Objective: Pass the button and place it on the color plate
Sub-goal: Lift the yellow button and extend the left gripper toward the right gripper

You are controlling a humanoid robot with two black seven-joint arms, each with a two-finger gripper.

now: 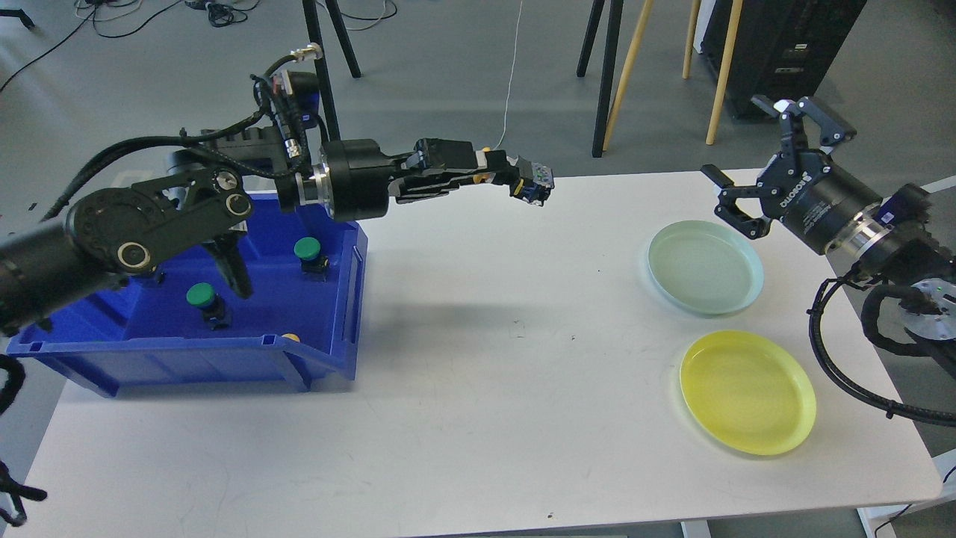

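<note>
Head view: left hand (499, 173) stretched out over the white tabletop (485, 359), clenched on a button (533, 181) with a black-and-blue body and a yellow bit showing, held in the air. Right hand (777, 161) released, jaws spread, above the far right edge near the pale green plate (706, 267); "ROBOTIQ" printed on its body. Yellow plate (747, 391) nearer. Two green-capped buttons (202, 296) in the blue bin (224, 359).
</note>
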